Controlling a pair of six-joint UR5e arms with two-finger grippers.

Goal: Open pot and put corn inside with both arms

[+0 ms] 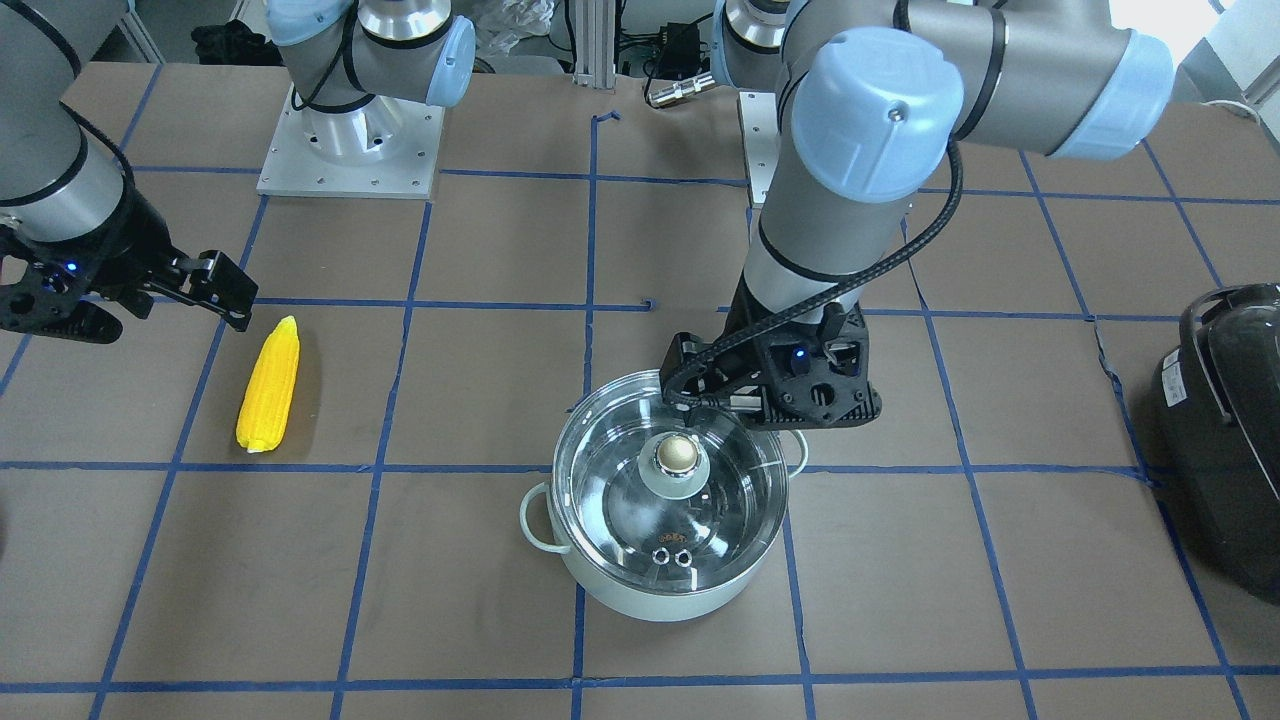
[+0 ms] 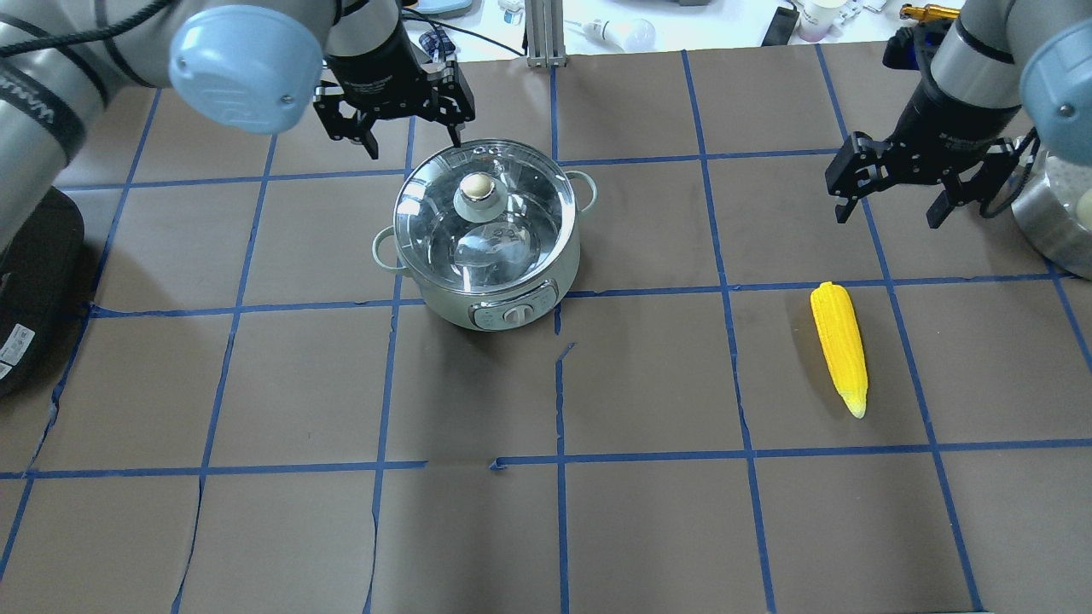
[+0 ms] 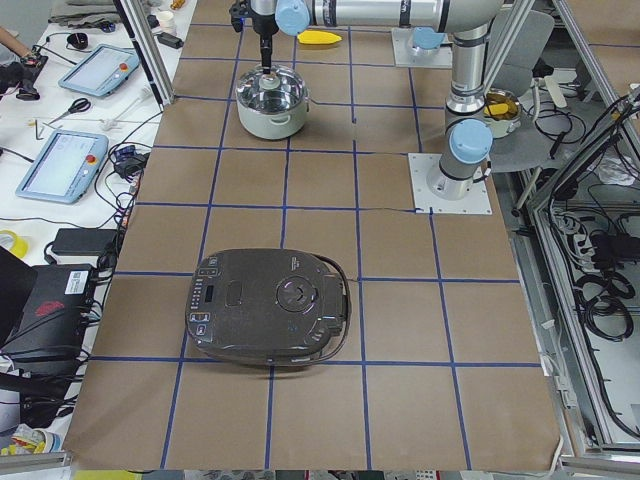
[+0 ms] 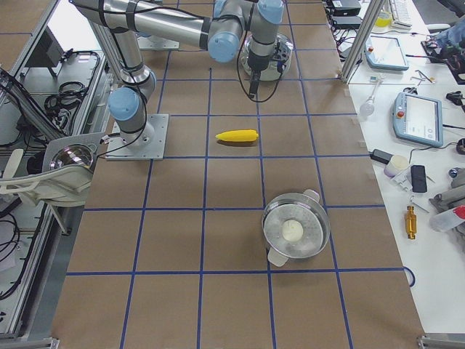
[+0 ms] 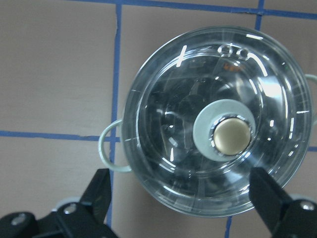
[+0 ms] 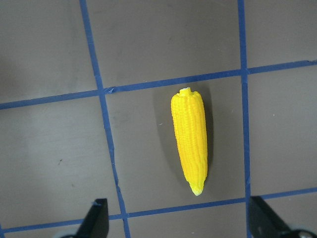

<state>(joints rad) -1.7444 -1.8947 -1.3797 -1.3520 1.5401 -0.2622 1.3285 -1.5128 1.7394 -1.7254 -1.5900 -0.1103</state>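
The mint-green pot (image 2: pixel 512 294) stands on the table with its glass lid (image 2: pixel 512 243) on; it also shows in the front view (image 1: pixel 650 598). The lid's brass knob (image 1: pixel 678 453) is free. My left gripper (image 2: pixel 412 145) is open and empty, above the pot's rim on the side nearer the robot, short of the knob (image 5: pixel 231 137). The yellow corn (image 2: pixel 839 341) lies flat on the table to my right. My right gripper (image 2: pixel 887 213) is open and empty, in the air above the corn.
A large black glossy appliance (image 1: pixel 1225 430) sits at the table's left end (image 3: pixel 270 305). A steel bowl (image 2: pixel 1054 217) stands at the right edge beside my right arm. Blue tape lines grid the brown table (image 2: pixel 648 384).
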